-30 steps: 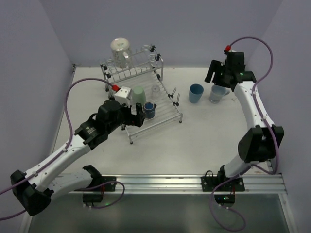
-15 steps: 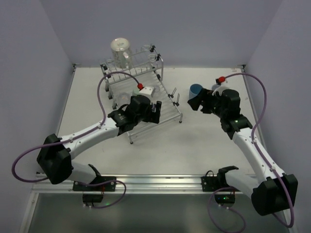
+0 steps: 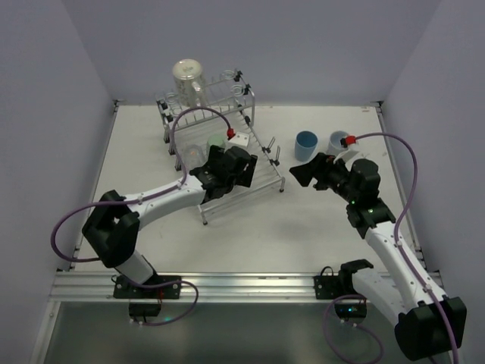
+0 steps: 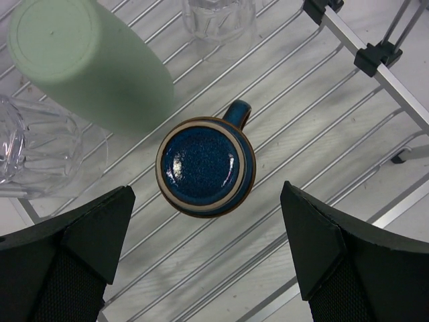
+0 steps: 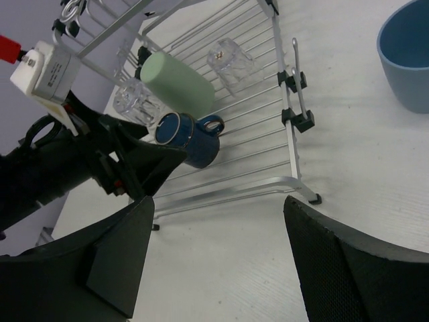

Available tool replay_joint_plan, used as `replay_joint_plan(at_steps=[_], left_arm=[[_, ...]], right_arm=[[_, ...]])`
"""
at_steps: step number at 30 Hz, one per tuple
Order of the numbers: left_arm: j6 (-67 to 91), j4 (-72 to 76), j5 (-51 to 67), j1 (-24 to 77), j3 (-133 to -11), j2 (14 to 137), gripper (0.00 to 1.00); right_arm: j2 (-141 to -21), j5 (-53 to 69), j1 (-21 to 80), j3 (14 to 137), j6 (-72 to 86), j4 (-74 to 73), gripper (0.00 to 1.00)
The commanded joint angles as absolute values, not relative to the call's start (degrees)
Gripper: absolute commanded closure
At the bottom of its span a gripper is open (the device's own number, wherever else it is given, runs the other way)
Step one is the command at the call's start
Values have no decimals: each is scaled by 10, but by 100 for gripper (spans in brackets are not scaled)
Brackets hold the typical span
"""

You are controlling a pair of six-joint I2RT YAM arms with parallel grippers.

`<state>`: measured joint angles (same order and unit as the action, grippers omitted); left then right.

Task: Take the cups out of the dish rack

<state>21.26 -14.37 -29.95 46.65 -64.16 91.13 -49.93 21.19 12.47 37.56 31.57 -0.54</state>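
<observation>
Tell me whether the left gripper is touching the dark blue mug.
Apart. Left wrist view: the left gripper straddles the dark blue mug, bare dish rack rods showing either side.

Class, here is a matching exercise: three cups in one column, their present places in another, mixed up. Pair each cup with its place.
Cups:
1. dark blue mug
2. pale green tumbler
3. light blue tumbler

Places:
a. on the table, right of the dish rack
b. bottom up on the rack, between the open left fingers in the wrist view
c. on the rack, outside those fingers, next to a clear glass

Pairs: 1-b, 2-c, 3-a
</observation>
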Motion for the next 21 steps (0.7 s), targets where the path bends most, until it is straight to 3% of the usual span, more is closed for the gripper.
replay_joint_plan(at_steps=[1, 13, 21], left_arm=[[185, -107, -330, 465, -677, 933, 0], [185, -99, -352, 459, -693, 987, 3], [182, -65, -340, 448, -672, 991, 19]], right_arm=[[-483, 243, 126, 367, 327, 32, 19], [-454, 265, 127, 363, 323, 9, 19], [-444, 270, 127, 359, 329, 3, 20]])
